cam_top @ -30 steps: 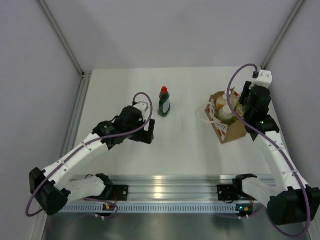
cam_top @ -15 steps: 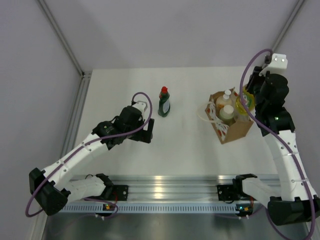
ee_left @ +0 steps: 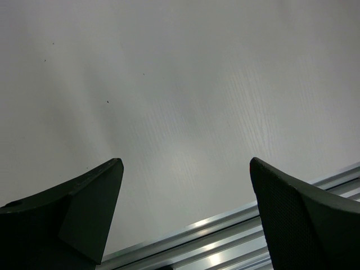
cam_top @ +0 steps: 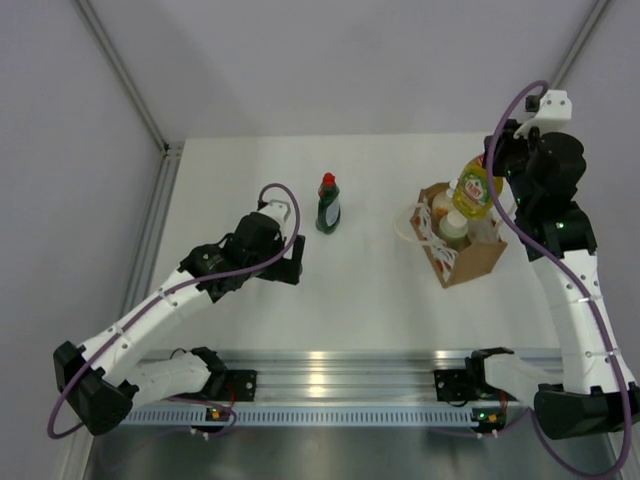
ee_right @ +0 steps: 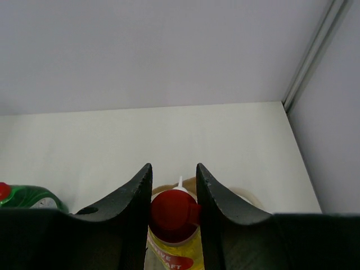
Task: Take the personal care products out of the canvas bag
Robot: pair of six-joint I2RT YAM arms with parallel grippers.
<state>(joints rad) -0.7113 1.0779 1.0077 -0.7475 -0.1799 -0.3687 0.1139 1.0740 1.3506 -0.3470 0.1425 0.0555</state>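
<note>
Right now the right fingers point(ee_right: 135, 208) are closing on the neck of the yellow-green plastic bottle with a red cap point(cam_top: 474, 190), one finger pressing on each side of the cap in the wrist view. They are holding the bottle upright, and it is hanging below them over the far end of the small tan-brown canvas bag point(cam_top: 470, 262). Whether its base is clearing the bag's rim I cannot tell. The bag is standing open on the white bench point(cam_top: 380, 290) directly under these fingers, its white rope loop handles point(cam_top: 412, 225) spilling towards the left arm's side. Inside the bag, a cream cylinder bottle point(cam_top: 452, 230) and a peach bottle with a white pump point(cam_top: 447, 205) are standing just to the left of the gripped bottle.

The left fingers point(ee_left: 84, 208) are hovering wide apart and gripping nothing, with only bare bench showing between them and the aluminium rail point(ee_left: 225, 247) running along the near edge below. The dark green bottle with a red cap point(cam_top: 328, 208) is standing upright on the bench just beyond these fingers and slightly to their right, apart from them, and well to the left of the right fingers.
</note>
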